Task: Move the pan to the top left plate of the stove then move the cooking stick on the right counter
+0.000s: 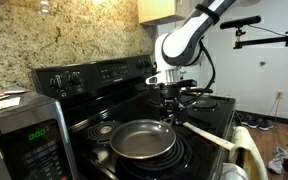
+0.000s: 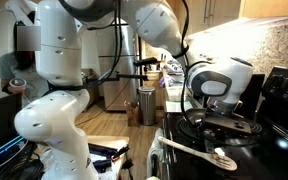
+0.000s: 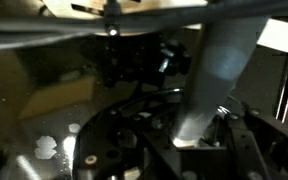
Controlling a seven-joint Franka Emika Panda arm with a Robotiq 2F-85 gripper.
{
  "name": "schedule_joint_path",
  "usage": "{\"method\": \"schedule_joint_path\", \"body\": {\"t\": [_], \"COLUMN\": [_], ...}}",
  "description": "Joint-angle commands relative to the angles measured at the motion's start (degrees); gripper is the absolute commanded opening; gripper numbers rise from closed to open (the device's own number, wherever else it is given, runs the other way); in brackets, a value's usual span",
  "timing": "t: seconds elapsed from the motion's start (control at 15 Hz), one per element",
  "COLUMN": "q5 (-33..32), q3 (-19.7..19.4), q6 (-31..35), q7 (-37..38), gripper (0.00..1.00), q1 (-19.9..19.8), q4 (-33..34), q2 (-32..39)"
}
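1. One pan (image 1: 142, 141) sat on the front of the black stove (image 1: 96, 76), its grey inside facing up.
2. One cooking stick (image 1: 210, 135) (image 2: 189, 148) lay just beside the pan, slanting away towards the stove's edge.
3. One gripper (image 1: 170, 100) (image 2: 222, 118) hung low over the stove behind the pan, jaws closed. We could not tell whether they pinched the pan's handle, and the wrist view was too dark and blurred to help.
4. One silver microwave (image 1: 19, 135) stood beside the stove, well apart from the pan.
5. One knob panel (image 1: 84, 77) rose behind the burners, with a granite backsplash (image 1: 74, 35) above it.
6. One white arm (image 2: 54, 90) filled much of an exterior view and hid the room behind it.
7. We could not pick out the top left plate with any certainty.
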Motion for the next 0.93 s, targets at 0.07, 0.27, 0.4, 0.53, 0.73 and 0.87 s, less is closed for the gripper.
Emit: {"method": "schedule_joint_path", "body": {"t": [0.07, 0.27, 0.4, 0.53, 0.73, 0.87], "q5": [1.5, 1.1, 1.0, 0.9, 0.6, 0.3], "q3": [0.7, 0.5, 0.4, 0.3, 0.2, 0.1], "q6": [-2.3, -2.9, -3.4, -4.0, -4.8, -5.2], "q7": [-2.2, -1.7, -1.6, -1.4, -1.3, -1.0], "gripper": [0.27, 0.45, 0.58, 0.71, 0.90, 0.99], "q1": [-1.4, -1.4, -1.5, -1.6, -1.7, -1.7], "q4": [1.7, 2.3, 2.7, 3.1, 3.7, 3.9], "q2": [-0.2, -0.2, -0.3, -0.6, -0.6, -0.6]}}
